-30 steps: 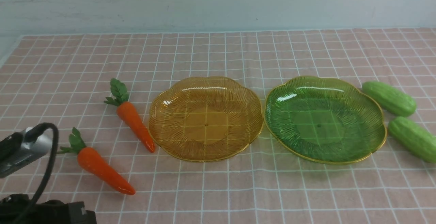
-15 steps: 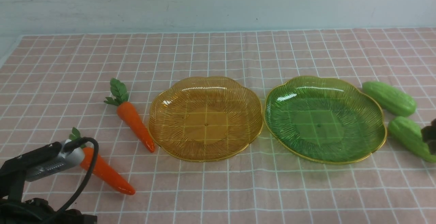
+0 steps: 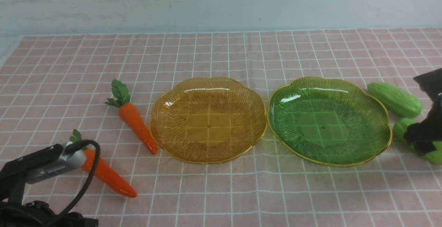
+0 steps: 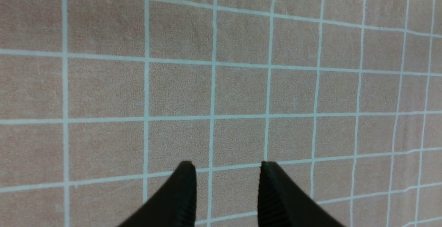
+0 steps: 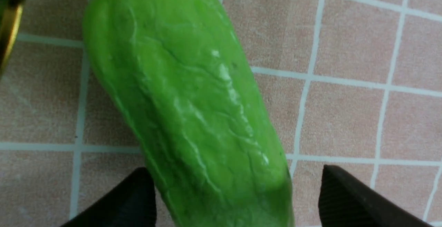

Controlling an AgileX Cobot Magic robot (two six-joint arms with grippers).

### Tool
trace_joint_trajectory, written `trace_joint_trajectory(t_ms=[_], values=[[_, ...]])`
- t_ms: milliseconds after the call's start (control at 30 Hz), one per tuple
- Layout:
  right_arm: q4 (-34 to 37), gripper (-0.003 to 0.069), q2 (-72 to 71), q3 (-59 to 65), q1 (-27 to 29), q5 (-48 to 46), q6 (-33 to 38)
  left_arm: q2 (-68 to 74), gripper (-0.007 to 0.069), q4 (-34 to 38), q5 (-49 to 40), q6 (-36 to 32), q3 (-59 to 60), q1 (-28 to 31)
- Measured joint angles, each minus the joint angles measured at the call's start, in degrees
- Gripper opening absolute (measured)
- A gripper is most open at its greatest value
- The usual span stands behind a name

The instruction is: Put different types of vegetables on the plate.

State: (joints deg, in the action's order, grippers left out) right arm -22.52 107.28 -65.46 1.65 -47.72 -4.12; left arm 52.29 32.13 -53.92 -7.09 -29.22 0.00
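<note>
no readable text, no labels, no numbers

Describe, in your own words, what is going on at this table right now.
Toy vegetables are about to be picked up, and none is on a plate yet. The right gripper has its jaws open on either side of the nearer cucumber, not closed on it. The left gripper, jaws open, hangs over bare cloth by the nearer carrot. The other cucumber and other carrot lie on the cloth. The amber plate and green plate are both empty.
</note>
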Motion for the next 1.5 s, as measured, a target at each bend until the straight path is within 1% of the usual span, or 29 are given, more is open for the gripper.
trace_joint_trajectory(t_ms=[133,233,300,367,433,533,567,633,667,700,733,767,800,833,933,1000,1033,1100,1133,1167,1200,1267,1300,1333,1367,1400,1500], values=[[-0.34,0.0561,2.06,0.00,0.00,0.06,0.06,0.00,0.0238,0.00,0.00,0.00,0.00,0.00],[-0.45,0.0500,2.53,-0.08,0.00,0.11,0.21,0.00,0.0238,0.00,0.00,0.00,0.00,0.00],[-0.92,0.0429,2.53,-0.08,0.00,0.04,0.22,0.00,0.0238,0.00,0.00,0.00,0.00,0.00],[-1.57,0.0384,2.53,-0.27,0.00,-0.32,0.51,0.00,0.0238,0.00,0.00,0.00,0.00,0.00],[-2.12,0.0385,2.53,-0.97,0.00,-1.81,1.02,0.00,0.0238,0.00,-0.06,0.00,0.00,0.00],[-2.71,0.0388,1.58,-4.83,0.00,-7.97,1.75,0.00,0.0238,0.00,-0.30,0.00,0.00,0.00],[-2.53,0.0388,1.24,-5.57,0.00,-8.37,1.75,0.00,0.0238,0.00,-0.30,0.00,0.00,0.00],[1.21,0.0388,-0.52,-11.43,0.04,-13.06,1.75,0.00,0.0238,0.00,-0.50,0.00,-0.02,0.00],[4.82,0.0388,-1.37,-14.29,0.04,-14.87,1.82,0.00,0.0238,0.00,-0.50,0.00,-0.02,0.00],[6.30,0.0388,-1.61,-15.17,0.04,-15.21,1.96,0.00,0.0238,0.00,-0.50,0.00,-0.02,0.00],[13.43,0.0388,-2.29,-18.13,0.04,-16.16,2.96,0.00,0.0238,0.00,-0.50,0.00,-0.02,0.00],[18.67,0.0388,-2.53,-19.16,0.04,-16.17,4.43,0.00,0.0238,0.00,-0.50,0.00,-0.02,0.00],[26.26,0.0388,-2.52,-19.74,-0.01,-16.17,6.59,0.00,0.0238,0.00,-0.50,0.00,-0.02,0.00],[30.15,0.0388,-2.30,-19.82,-0.14,-16.17,8.35,0.00,0.0238,0.00,-0.50,0.00,-0.02,0.00],[37.98,0.0388,-0.90,-19.94,-1.40,-15.45,11.41,0.00,0.0238,0.00,0.06,0.00,-0.02,0.00],[39.31,0.0388,-0.28,-19.94,-2.02,-15.07,12.06,0.00,0.0238,0.00,0.50,0.00,-0.02,0.00],[40.64,0.0388,1.15,-19.94,-3.46,-14.54,12.96,0.00,0.0238,0.00,0.78,-0.02,-0.02,0.00],[41.09,0.0388,2.46,-19.94,-4.81,-14.21,13.52,0.00,0.0238,0.00,1.06,-0.02,-0.02,0.00],[41.24,0.0390,4.33,-19.94,-6.59,-13.40,13.94,0.00,0.0238,0.00,1.41,-0.02,-0.02,0.00],[40.91,0.0405,5.29,-19.94,-7.49,-12.76,14.04,0.00,0.0238,0.00,1.66,-0.02,-0.02,0.00],[40.12,0.0430,5.83,-19.94,-7.98,-12.26,13.92,0.00,0.0238,0.00,1.75,-0.02,-0.02,0.00],[37.52,0.0512,6.60,-19.94,-8.73,-10.52,13.15,0.00,0.0238,0.00,1.79,-0.02,-0.02,0.00],[35.83,0.0559,6.72,-19.94,-8.80,-9.39,12.76,0.00,0.0238,0.00,1.79,-0.02,-0.02,0.00],[33.15,0.0619,6.71,-20.33,-8.73,-8.52,12.14,0.00,0.0238,0.00,1.79,-0.02,-0.02,0.00],[29.56,0.0660,6.71,-21.30,-8.53,-8.22,11.08,0.00,0.0238,0.00,1.79,-0.02,-0.02,0.00],[26.43,0.0678,6.71,-22.44,-8.05,-7.99,10.08,0.00,0.0238,0.00,1.79,-0.02,-0.02,0.00],[18.65,0.0689,6.71,-24.82,-5.84,-6.83,7.29,0.00,0.0238,0.00,1.79,-0.02,-0.02,0.00]])
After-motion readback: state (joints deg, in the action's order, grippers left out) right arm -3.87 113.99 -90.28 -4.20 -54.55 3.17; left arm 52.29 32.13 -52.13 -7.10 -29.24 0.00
